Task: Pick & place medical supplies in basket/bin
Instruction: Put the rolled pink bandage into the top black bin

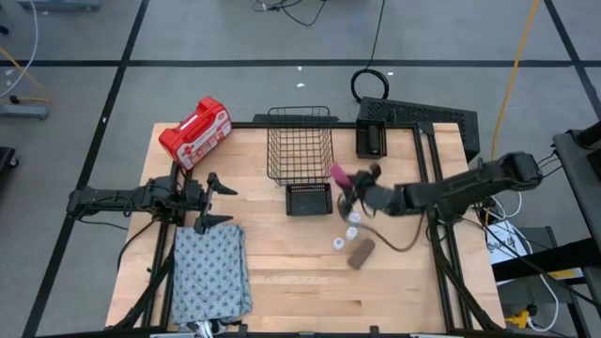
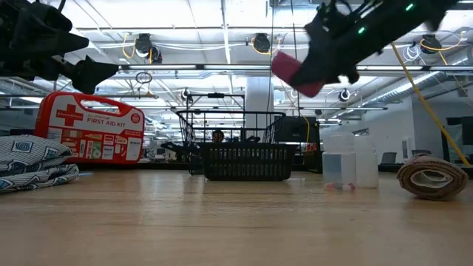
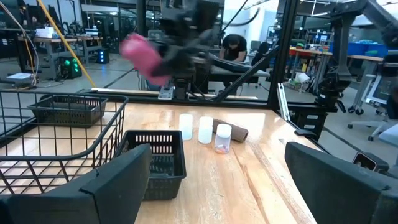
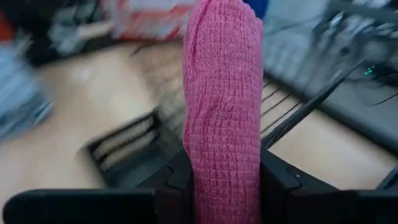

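Pink gauze roll (image 4: 222, 106) being carried aloft, clamped between closed fingers of right gripper (image 1: 346, 184), just beside wire-mesh basket (image 1: 300, 141). Advisable: centring over basket opening, clearing small black bin (image 1: 308, 199), lowering before releasing. Left gripper (image 1: 218, 202) waiting wide open, empty, near dotted cloth (image 1: 211, 270).

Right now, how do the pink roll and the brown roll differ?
The pink roll is held up in the air, clamped in the shut right gripper; the brown roll lies free on the table. The pink roll is near the wire basket, while the brown roll is farther from it, past the three vials. Both look like rolled bandage.
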`<state>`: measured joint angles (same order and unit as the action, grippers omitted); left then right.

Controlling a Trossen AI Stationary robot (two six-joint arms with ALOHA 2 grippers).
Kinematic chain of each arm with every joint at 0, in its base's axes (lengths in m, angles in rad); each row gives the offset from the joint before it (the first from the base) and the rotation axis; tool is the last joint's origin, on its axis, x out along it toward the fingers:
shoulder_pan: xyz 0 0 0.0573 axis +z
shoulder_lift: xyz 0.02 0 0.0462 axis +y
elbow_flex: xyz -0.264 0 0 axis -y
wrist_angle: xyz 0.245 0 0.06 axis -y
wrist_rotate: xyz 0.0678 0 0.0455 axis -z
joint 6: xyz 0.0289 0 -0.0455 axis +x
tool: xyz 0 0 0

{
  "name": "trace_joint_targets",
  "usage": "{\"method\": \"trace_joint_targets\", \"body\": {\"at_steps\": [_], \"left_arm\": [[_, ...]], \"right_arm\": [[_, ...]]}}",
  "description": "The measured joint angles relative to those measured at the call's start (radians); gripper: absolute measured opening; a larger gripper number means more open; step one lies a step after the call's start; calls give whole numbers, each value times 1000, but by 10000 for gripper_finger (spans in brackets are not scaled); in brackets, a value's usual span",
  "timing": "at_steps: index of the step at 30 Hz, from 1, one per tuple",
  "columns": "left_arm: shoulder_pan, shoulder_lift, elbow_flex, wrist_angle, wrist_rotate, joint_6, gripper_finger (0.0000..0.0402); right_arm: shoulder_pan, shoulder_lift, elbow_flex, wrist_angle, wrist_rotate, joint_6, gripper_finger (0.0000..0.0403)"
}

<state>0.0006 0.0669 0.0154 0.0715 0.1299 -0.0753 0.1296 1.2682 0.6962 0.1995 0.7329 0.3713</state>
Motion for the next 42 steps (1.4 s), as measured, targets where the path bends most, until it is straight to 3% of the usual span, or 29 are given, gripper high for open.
{"method": "trace_joint_targets", "body": {"at_steps": [6,8,12,17,22,28,33,38,42], "left_arm": [[0,0,0,0,0,0,374],[0,0,0,0,0,0,374],[0,0,0,0,0,0,374],[0,0,0,0,0,0,374],[0,0,0,0,0,0,374],[0,0,0,0,0,0,374],[0,0,0,0,0,0,374],[0,0,0,0,0,0,374],[0,0,0,0,0,0,374]], "right_arm": [[-203,0,-174,555,-1,-107,97],[-246,-1,-199,647,2,-156,96],[-304,-27,-171,669,7,-231,95],[-332,-87,4,480,16,-423,95],[-350,-97,250,166,187,-595,95],[-458,-72,381,130,348,-762,95],[-562,-65,389,29,316,-557,96],[-648,-59,387,-222,55,-241,98],[-676,-33,346,-250,-51,-139,95]]}}
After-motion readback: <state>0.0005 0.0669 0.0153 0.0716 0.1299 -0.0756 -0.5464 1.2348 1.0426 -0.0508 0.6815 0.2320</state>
